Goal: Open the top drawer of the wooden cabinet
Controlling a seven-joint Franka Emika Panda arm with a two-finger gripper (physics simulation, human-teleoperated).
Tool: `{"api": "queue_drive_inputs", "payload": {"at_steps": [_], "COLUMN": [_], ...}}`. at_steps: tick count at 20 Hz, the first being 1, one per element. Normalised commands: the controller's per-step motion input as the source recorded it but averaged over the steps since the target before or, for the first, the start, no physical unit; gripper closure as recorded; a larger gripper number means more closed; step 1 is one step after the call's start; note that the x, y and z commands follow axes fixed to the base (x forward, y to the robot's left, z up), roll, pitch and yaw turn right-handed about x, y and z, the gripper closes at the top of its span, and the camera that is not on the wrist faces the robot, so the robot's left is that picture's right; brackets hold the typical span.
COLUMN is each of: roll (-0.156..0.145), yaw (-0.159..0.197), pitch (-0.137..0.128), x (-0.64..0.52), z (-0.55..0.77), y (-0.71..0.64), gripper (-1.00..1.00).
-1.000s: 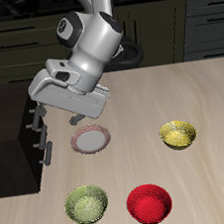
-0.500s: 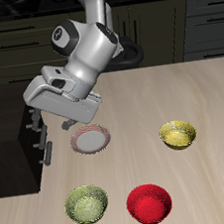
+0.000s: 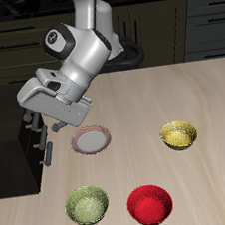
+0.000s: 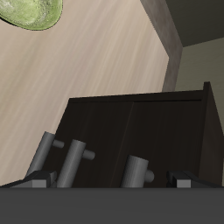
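Observation:
The wooden cabinet point(image 3: 11, 148) is a small blackish-brown box at the table's side edge, with short silver handles point(image 3: 36, 123) stacked on its front. My gripper point(image 3: 45, 121) hangs just in front of the cabinet's upper part, level with the top drawer point(image 3: 23, 118). In the wrist view I look at the cabinet's dark front point(image 4: 140, 122). Silver handle bars point(image 4: 136, 171) stick out from its front between my spread fingertips point(image 4: 35, 182). The gripper point(image 4: 112, 182) is open and holds nothing. The drawer fronts look flush with each other.
On the wooden table lie a pink plate point(image 3: 92, 139), a yellow bowl point(image 3: 180, 134), a green bowl point(image 3: 87, 204) and a red bowl point(image 3: 149, 204). Dark kitchen units point(image 3: 173, 21) run along the back.
Over the last second the arm has swung sideways toward the cabinet and dropped slightly, bringing the gripper from above the pink plate to the cabinet's front.

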Motion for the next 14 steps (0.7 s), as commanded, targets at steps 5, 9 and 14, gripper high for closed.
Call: {"api": "queue_drive_inputs", "payload": {"at_steps": [5,9,14], "roll": [-0.074,-0.102,-0.026], "yaw": [0.012,0.037,0.021], "pitch": [-0.032,-0.042,0.001], "x": [-0.08,-0.10,0.02], "z": [0.04,-0.15,-0.18], "y": [-0.27,-0.29,-0.04], "gripper": [-1.00,-1.00,-1.00]}}
